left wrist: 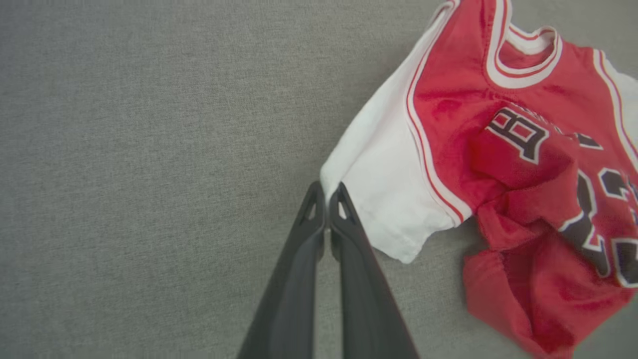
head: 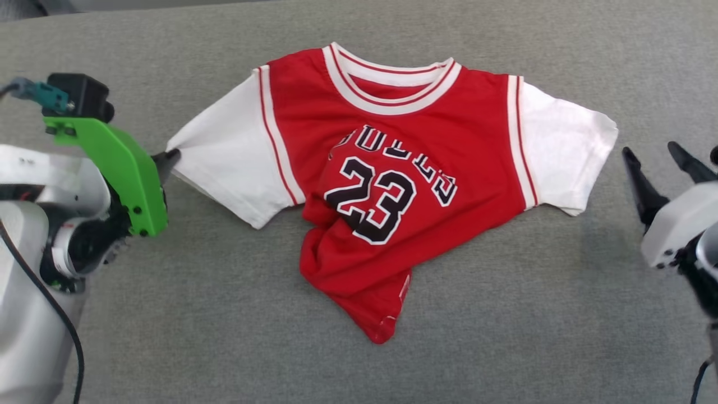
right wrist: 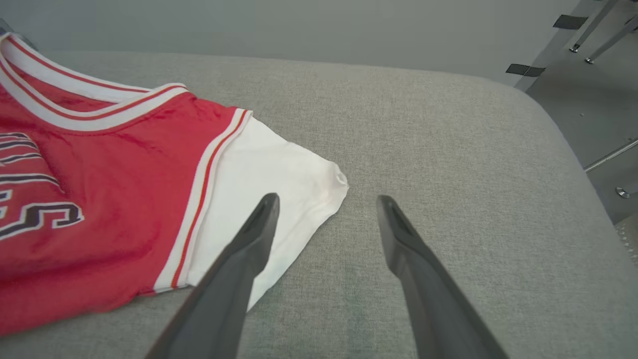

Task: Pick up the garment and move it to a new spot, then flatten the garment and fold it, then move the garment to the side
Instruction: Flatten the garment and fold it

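Beside the garment (head: 477, 140), right tool (right wrist: 327, 199) gapes open while left tool (left wrist: 326, 193) pinches its sleeve.

- The red garment (head: 465, 140) is lying front up on the gray cloth surface (head: 505, 314). Its bottom part is bunching up into a point.
- The left gripper (head: 168, 160) is pinching the tip of one white sleeve (head: 224, 163).
- The right gripper (head: 653, 154) is sitting with its fingers spread apart, just beside the other sleeve (head: 566, 146) and not touching it.

We see the garment (head: 477, 140) in faintly glossy red cloth, surface (head: 505, 314) in rough grey weave, left end effector (left wrist: 326, 193) in smooth dark plastic.
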Robot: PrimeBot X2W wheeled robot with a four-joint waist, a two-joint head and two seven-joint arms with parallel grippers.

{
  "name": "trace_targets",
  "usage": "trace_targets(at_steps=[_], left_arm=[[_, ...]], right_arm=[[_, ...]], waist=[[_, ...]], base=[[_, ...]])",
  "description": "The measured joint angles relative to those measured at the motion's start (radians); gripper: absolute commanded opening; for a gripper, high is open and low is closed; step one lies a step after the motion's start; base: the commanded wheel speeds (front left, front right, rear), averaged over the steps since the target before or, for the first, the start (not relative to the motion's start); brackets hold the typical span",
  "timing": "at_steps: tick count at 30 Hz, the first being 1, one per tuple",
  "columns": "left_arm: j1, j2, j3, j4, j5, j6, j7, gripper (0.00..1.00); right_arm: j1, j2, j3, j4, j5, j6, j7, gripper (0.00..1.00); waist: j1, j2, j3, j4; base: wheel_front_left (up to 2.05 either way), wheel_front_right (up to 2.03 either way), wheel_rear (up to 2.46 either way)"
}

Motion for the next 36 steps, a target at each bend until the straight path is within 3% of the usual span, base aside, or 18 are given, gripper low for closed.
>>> trace_targets(at_steps=[5, 10, 15, 26, 27, 28, 29, 36], left_arm=[[0.077, 0.0, -0.002, -0.182, 0.0, 0.039, 0.006, 0.0], [0.113, -0.001, -0.011, -0.295, 0.001, 0.061, 0.014, 0.0], [0.116, -0.005, -0.029, -0.35, 0.003, 0.063, 0.014, 0.0], [0.113, -0.015, -0.041, -0.349, 0.003, 0.058, 0.004, 0.0], [0.112, -0.016, -0.043, -0.346, 0.003, 0.055, 0.003, 0.0], [0.112, -0.017, -0.044, -0.343, 0.003, 0.052, 0.002, 0.0], [0.112, -0.018, -0.046, -0.338, 0.003, 0.05, -0.002, 0.0], [0.108, -0.024, -0.039, -0.287, 0.003, 0.043, -0.029, 0.0]], right_arm=[[-0.124, -0.083, 0.022, 0.05, 0.066, 0.0, 0.308, 1.0], [-0.229, -0.141, 0.042, 0.115, 0.089, 0.0, 0.513, 1.0], [-0.321, -0.175, 0.069, 0.176, 0.097, 0.0, 0.581, 1.0], [-0.376, -0.199, 0.153, 0.278, 0.097, -0.001, 0.601, 1.0], [-0.376, -0.201, 0.16, 0.281, 0.098, -0.001, 0.601, 0.61], [-0.376, -0.204, 0.169, 0.283, 0.102, -0.002, 0.597, 0.13], [-0.376, -0.207, 0.177, 0.284, 0.108, -0.002, 0.59, 0.0], [-0.373, -0.203, 0.201, 0.301, 0.136, -0.001, 0.501, 0.0]], waist=[[0.0, 0.0, 0.012, 0.036], [0.0, 0.0, 0.044, 0.066], [0.0, 0.0, 0.081, 0.099], [0.0, 0.0, 0.143, 0.158], [0.0, 0.0, 0.146, 0.161], [0.0, 0.0, 0.148, 0.163], [0.0, 0.0, 0.149, 0.165], [0.0, 0.0, 0.129, 0.158]], base=[[0.0, 0.0, 0.0], [0.0, 0.0, 0.0], [0.0, 0.0, 0.0], [0.0, 0.0, 0.0], [0.0, 0.0, 0.0], [0.0, 0.0, 0.0], [0.0, 0.0, 0.0], [0.0, 0.0, 0.0]])
